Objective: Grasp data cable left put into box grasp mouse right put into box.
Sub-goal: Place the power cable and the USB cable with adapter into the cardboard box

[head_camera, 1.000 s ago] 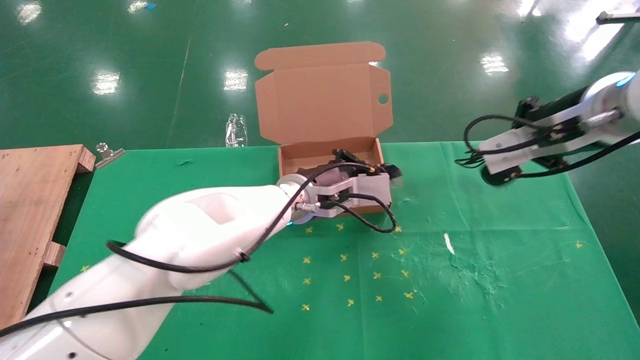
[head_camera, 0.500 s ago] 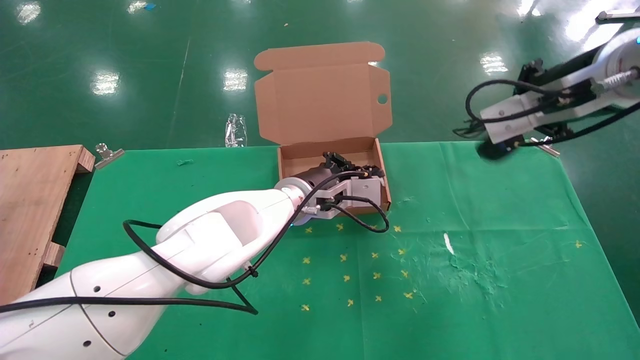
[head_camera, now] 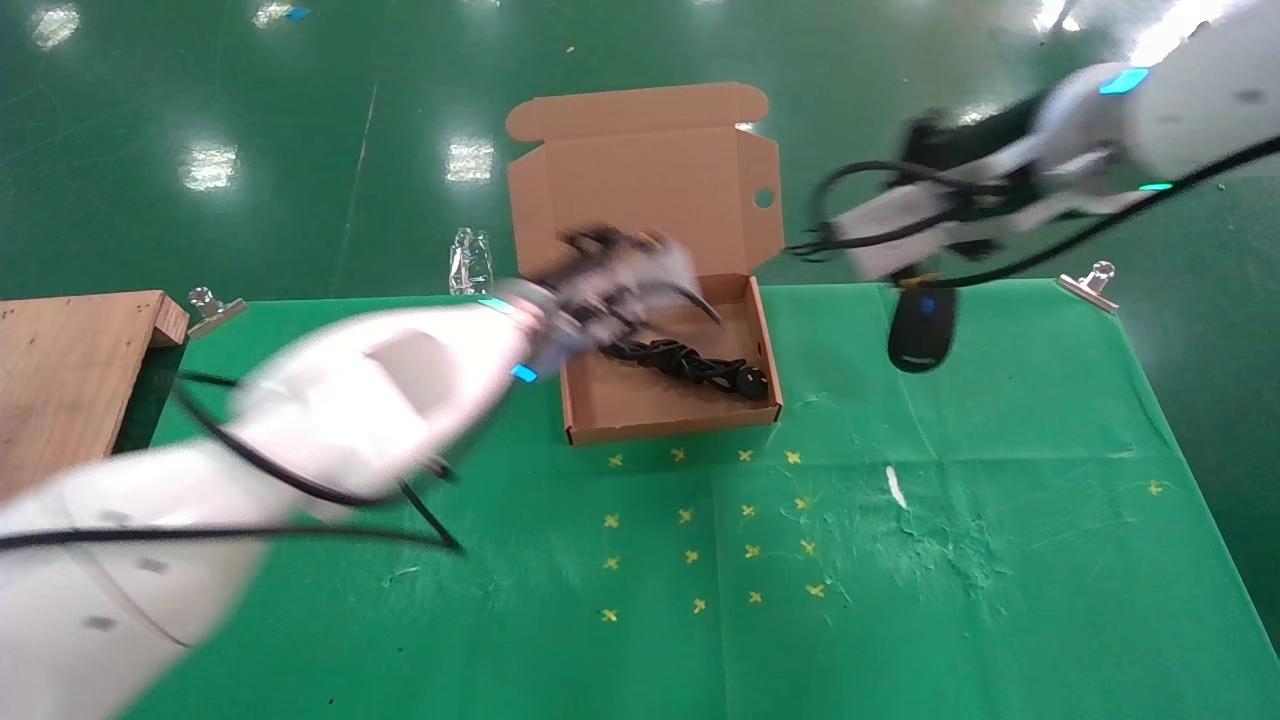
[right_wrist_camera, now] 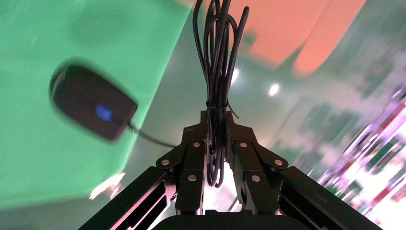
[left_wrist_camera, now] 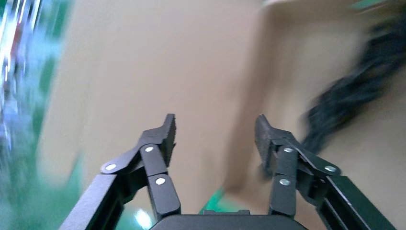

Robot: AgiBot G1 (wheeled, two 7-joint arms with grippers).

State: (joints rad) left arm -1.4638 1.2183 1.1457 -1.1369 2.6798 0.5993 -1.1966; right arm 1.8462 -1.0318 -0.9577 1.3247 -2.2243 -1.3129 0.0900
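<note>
While the box (head_camera: 668, 420) sits open on the green cloth (head_camera: 1000, 450), its flap lid with the round hole raised behind it, the data cable (head_camera: 690, 362) is seen lying inside as a thick black bundle, its chunky plug turned toward the box's right wall. The left gripper (left_wrist_camera: 215, 136) is held above the box's rear left corner, its fingers spread apart with nothing between them. To the right of the box, the mouse (head_camera: 921, 329), small, oval and black with a blue wheel, is shown dangling above the cloth by its thin cord (right_wrist_camera: 216, 72). The bundled cord is clamped between the closed fingers of the right gripper (right_wrist_camera: 216, 158). Yellow cross marks (head_camera: 700, 520) are scattered in front of the box, a wooden board (head_camera: 60, 390) is seen far to its left, and metal clips (head_camera: 1088, 283) are fixed at the cloth's far edge.
</note>
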